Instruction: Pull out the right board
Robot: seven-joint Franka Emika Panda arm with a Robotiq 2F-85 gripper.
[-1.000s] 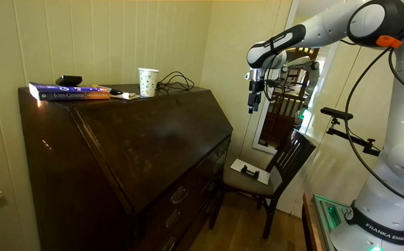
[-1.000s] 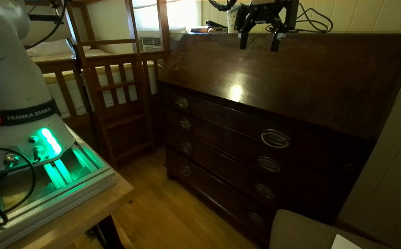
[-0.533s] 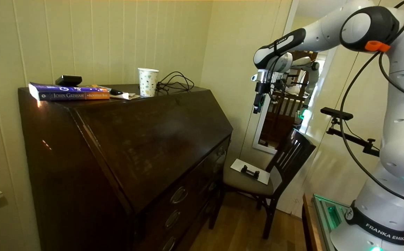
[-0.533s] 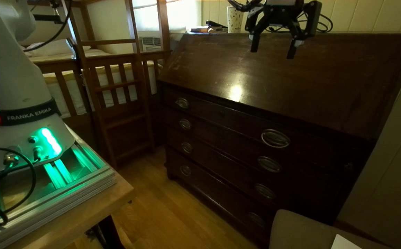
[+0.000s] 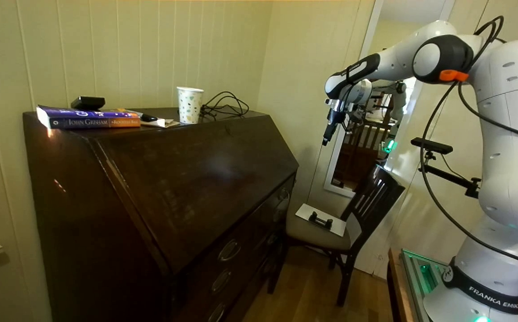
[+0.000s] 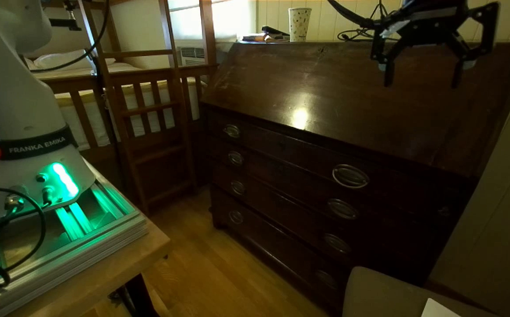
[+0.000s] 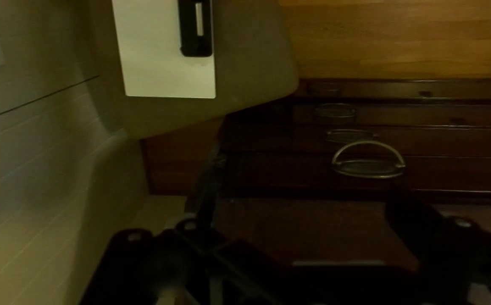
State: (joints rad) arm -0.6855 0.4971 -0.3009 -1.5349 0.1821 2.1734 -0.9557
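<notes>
The right board cannot be made out clearly. In an exterior view only a faint small spot (image 6: 444, 211) shows in deep shadow at the right end of the top drawer row. The slanted desk lid (image 6: 347, 92) is closed above it. My gripper (image 6: 422, 84) is open and empty, in front of the lid's upper right part and apart from it. In an exterior view the gripper (image 5: 326, 142) hangs tilted in the air, right of the desk, fingertips toward it. In the wrist view the dark fingers of the gripper (image 7: 299, 203) stand wide apart, with the lid between them.
Drawers with oval brass handles (image 6: 350, 176) run below the lid. A chair (image 5: 366, 210) with a white board and black handle (image 5: 320, 220) on its seat stands by the desk's right end. A paper cup (image 5: 190, 105), a book (image 5: 93, 120) and cables (image 5: 225, 106) lie on top.
My gripper has moved right across the lid and slightly lower in an exterior view. It has tilted, fingertips swinging toward the desk. The arm's elbow has come down. The fingers stay open.
</notes>
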